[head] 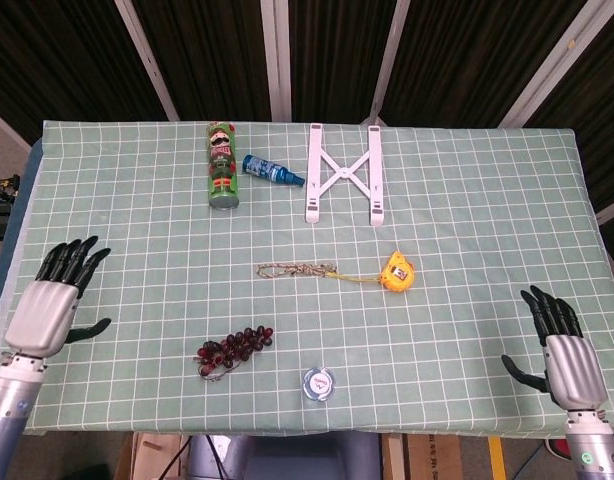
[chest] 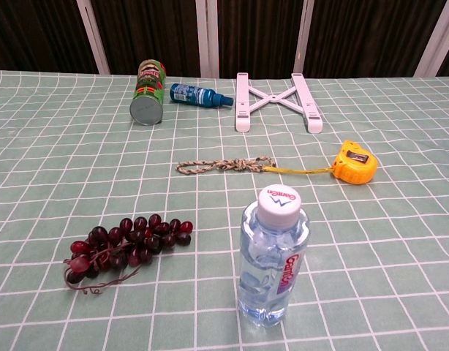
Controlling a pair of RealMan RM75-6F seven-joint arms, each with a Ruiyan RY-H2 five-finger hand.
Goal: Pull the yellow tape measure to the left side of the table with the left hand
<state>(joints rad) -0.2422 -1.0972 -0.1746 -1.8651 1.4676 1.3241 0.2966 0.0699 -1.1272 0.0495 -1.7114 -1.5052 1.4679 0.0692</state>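
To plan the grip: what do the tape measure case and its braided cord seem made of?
The yellow tape measure case looks like hard, smooth plastic, judging by its glossy, moulded shape. The braided cord on its strap looks like woven fibre, matte and limp on the cloth; which fibre is unclear.

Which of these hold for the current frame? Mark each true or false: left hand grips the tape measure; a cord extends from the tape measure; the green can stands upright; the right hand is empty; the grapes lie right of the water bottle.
1. The left hand grips the yellow tape measure. False: it is open near the table's left edge, far from it.
2. A braided cord extends left from the tape measure. True.
3. The green cylindrical can stands upright. False: it lies on its side.
4. The right hand holds nothing. True.
5. The dark red grape bunch lies right of the clear water bottle. False: left.
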